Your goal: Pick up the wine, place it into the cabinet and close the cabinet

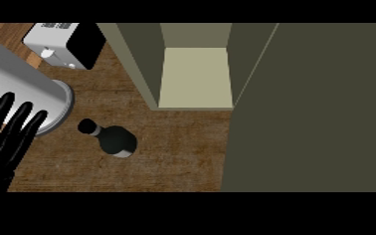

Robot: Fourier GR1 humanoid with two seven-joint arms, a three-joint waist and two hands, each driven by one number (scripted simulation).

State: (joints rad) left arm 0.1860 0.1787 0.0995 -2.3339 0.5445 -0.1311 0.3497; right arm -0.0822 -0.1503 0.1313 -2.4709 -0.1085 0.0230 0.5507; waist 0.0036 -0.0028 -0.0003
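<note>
Wine: the dark bottle (112, 138) stands upright on the wooden surface (176, 149), in front of the cabinet (195, 64) and a little to its left, well apart from it. Nothing touches it.
Cabinet: open, its pale shelf (195, 77) bare; the door (301, 109) is swung out on the cabinet's right and fills that side of the view.
Left hand: the left hand (18, 129) shows far to the cabinet's left, at the view's edge, fingers straight and spread, holding nothing. It looks to be resting, not reaching.
Right hand: not in sight, so I can't tell its state.
Other things: a grey round can (33, 97) sits just beside the left hand, between it and the cabinet's left wall; a white and black box (66, 42) lies further back, left of the cabinet.
Progress: by my reckoning the pick-up has not begun.
Risk, grasp: the bottle is tall with a narrow neck; a hand brushing it from the side could tip it over.
Risk, approach: the left hand could knock the can on its way to the bottle.
Risk, placing: the opening is narrow, so the bottle might catch the cabinet's walls or front edge.
Risk, closing: the door could jam on a bottle set too near the front.
</note>
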